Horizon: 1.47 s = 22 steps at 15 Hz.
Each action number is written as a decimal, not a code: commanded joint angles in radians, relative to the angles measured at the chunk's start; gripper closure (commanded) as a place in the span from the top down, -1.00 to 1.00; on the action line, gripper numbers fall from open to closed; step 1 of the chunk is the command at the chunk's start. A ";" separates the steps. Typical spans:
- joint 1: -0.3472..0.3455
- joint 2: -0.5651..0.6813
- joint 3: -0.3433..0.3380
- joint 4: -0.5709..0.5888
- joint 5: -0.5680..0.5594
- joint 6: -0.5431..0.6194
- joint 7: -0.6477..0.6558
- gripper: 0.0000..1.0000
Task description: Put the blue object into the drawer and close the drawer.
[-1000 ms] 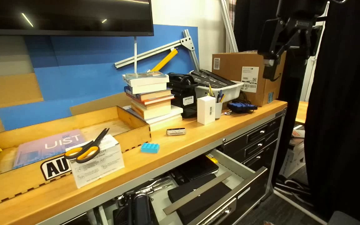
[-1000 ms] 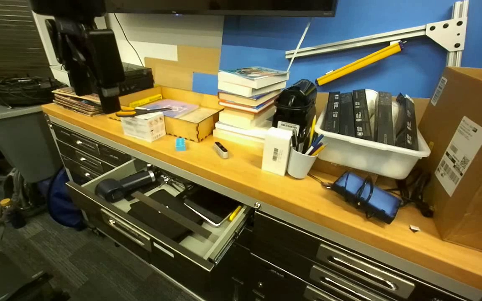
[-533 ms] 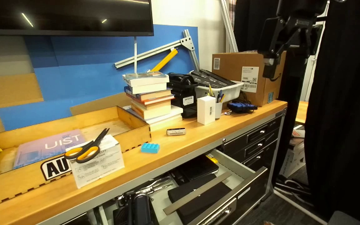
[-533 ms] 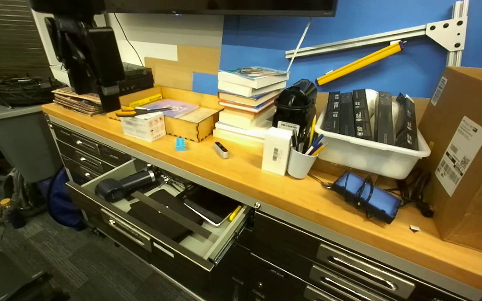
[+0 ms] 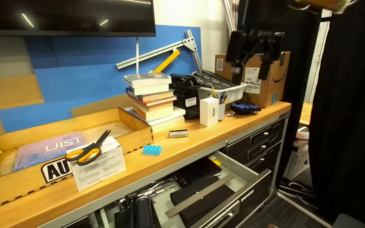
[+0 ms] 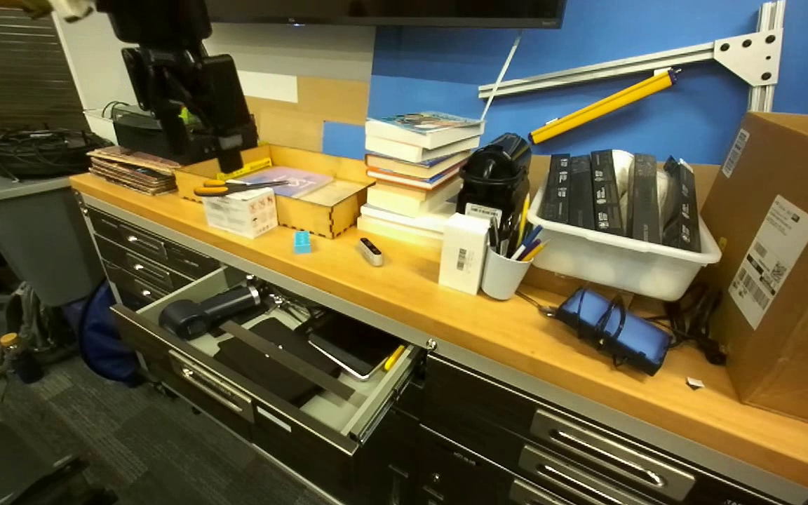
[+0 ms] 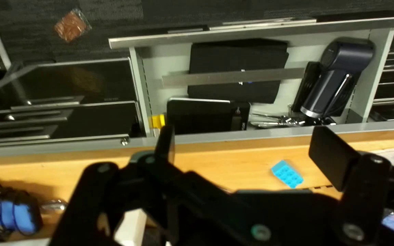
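The blue object is a small light-blue studded brick. It lies on the wooden worktop in both exterior views (image 5: 152, 150) (image 6: 302, 242), and it also shows in the wrist view (image 7: 287, 174). The drawer is pulled wide open below the worktop edge, with its black front and bar handle visible in both exterior views (image 5: 254, 199) (image 6: 236, 379); its rim shows in the wrist view (image 7: 169, 38). My gripper (image 7: 243, 136) is open and empty. It hangs high above the worktop in both exterior views (image 5: 250, 74) (image 6: 204, 151), well apart from the brick.
The drawer holds a dark handheld appliance (image 6: 211, 308), black flat items, a metal strip (image 6: 285, 358) and tools. A white box (image 5: 98, 164) with scissors and a wooden tray (image 5: 138, 133) stand near the brick. A small white-and-black device (image 6: 370, 251) and a book stack (image 6: 418, 168) are nearby.
My gripper stayed nearly still at first. In the last half second it moved left and lower in an exterior view, with the arm tilting. The brick and drawer have not moved.
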 commanded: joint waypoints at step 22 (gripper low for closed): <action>0.251 1.156 0.065 0.769 -0.260 0.253 0.311 1.00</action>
